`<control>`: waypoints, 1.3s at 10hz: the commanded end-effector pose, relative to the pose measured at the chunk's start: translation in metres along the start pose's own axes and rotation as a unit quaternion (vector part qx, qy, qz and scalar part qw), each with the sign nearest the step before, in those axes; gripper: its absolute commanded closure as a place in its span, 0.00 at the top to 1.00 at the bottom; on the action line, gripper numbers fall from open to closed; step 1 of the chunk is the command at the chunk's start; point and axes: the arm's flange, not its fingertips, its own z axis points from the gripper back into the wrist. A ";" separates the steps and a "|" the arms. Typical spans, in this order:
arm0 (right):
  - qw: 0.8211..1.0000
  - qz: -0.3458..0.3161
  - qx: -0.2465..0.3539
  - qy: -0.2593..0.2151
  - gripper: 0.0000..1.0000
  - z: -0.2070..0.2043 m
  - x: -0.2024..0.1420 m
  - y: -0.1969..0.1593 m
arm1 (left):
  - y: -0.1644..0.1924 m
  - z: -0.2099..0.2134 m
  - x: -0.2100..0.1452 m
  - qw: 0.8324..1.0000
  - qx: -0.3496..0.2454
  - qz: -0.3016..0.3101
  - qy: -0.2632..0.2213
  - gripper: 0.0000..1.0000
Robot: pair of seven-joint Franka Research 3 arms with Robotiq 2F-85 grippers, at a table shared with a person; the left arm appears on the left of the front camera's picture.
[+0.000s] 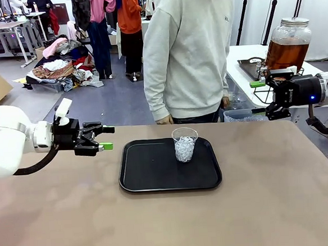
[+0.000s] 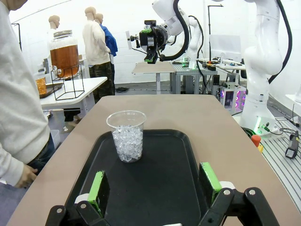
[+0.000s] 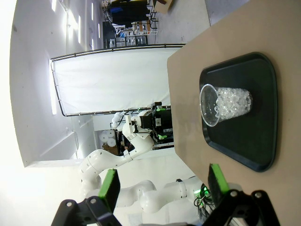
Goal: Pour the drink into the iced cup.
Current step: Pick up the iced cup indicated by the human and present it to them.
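Observation:
A clear plastic iced cup [image 1: 184,144], mostly full of ice, stands upright at the far right of a black tray [image 1: 151,174]. The drink [image 1: 287,49], amber liquid in a big glass dispenser jar with a silvery lid, sits on a wire stand on a side table at the back right. My left gripper [image 1: 107,137] hovers open to the left of the tray, pointing at the cup [image 2: 127,141]. At the table's far right edge my right gripper [image 1: 262,99] is open too, in front of the jar. The right wrist view shows the cup [image 3: 225,104] lying sideways in the picture.
A person in a pale sweatshirt stands at the far edge behind the tray, one hand [image 1: 165,120] at the table edge. The side table with the jar [image 2: 64,54] also holds a dark tray [image 1: 247,66]. Brown tabletop [image 1: 160,224] spreads out in front of the tray.

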 end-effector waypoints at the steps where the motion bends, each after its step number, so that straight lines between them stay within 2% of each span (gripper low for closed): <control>1: 1.000 0.001 0.002 0.000 1.00 0.000 0.000 0.001 | 0.000 0.000 0.001 1.000 0.000 -0.003 -0.001 1.00; 13: 1.000 0.001 0.002 0.000 1.00 0.000 0.000 0.001 | 0.000 0.000 0.001 1.000 0.000 -0.003 -0.001 1.00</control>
